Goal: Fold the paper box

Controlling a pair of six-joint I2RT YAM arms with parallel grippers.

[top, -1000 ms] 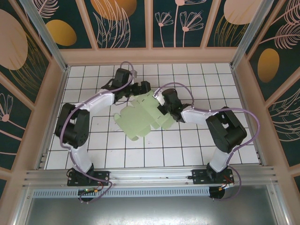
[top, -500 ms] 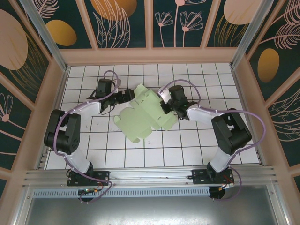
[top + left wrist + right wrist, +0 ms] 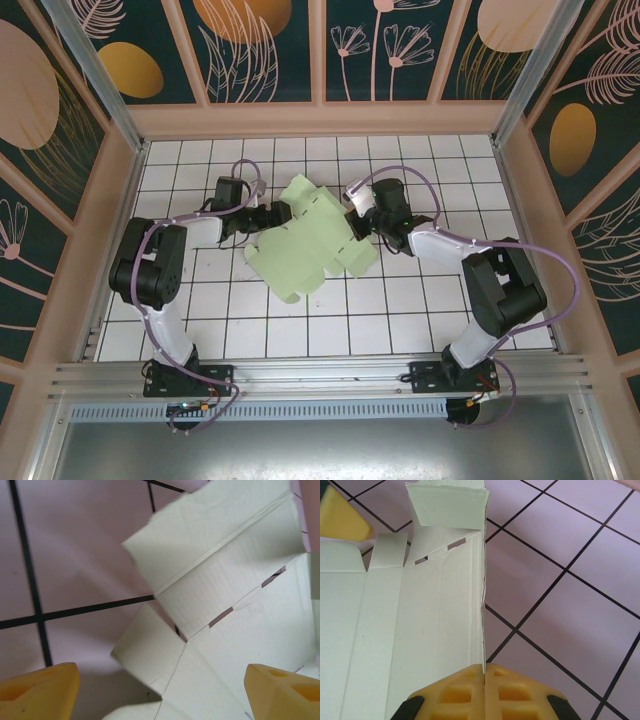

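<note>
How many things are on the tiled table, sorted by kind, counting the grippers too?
Mint-green paper box, still an unfolded cut-out: 1
Yellow-fingered grippers: 2 (left gripper, right gripper)
Total: 3

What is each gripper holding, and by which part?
Right gripper is shut on the paper box, pinching its straight side edge. Left gripper holds nothing: its fingers stand open over a flap corner.
</note>
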